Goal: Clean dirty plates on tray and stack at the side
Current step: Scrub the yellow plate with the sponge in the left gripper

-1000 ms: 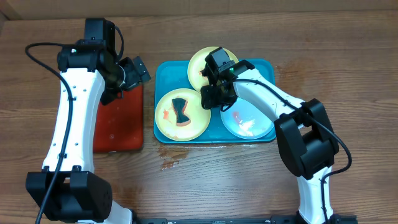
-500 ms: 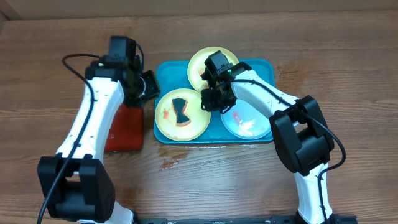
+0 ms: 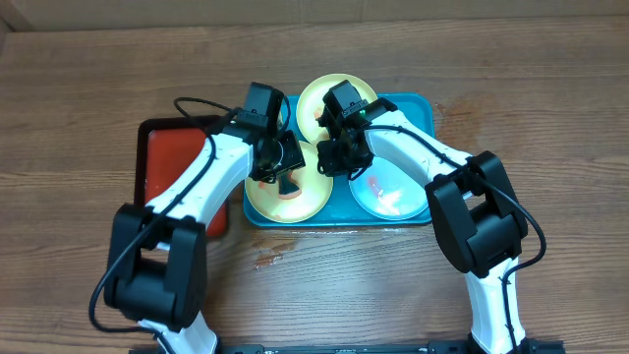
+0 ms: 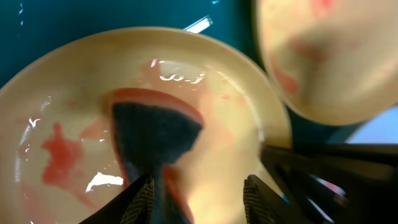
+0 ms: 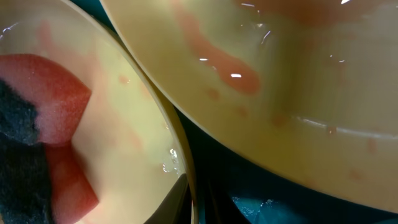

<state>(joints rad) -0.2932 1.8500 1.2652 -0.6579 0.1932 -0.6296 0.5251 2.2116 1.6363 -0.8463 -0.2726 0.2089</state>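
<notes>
1. Front plate sits front-left in tray, smeared red. Back plate and mint plate share the tray.
2. Sponge lies on front plate.
3. My left fingers are spread, above the sponge.
4. My right fingers pinch front plate's rim.
5. Red tray is left, on counter.

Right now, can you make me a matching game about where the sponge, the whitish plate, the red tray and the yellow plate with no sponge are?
Things
1. red sponge with dark scrubbing side
2. pale mint-white round plastic plate
3. small black-rimmed red plastic tray
4. yellow-green round plastic plate without a sponge

Places
A. on the table, left of the large teal-blue plastic tray
B. at that tray's edge farthest from the robot
C. on the other yellow-green plate
D. in that tray's right half

Pairs: 1-C, 2-D, 3-A, 4-B
</notes>
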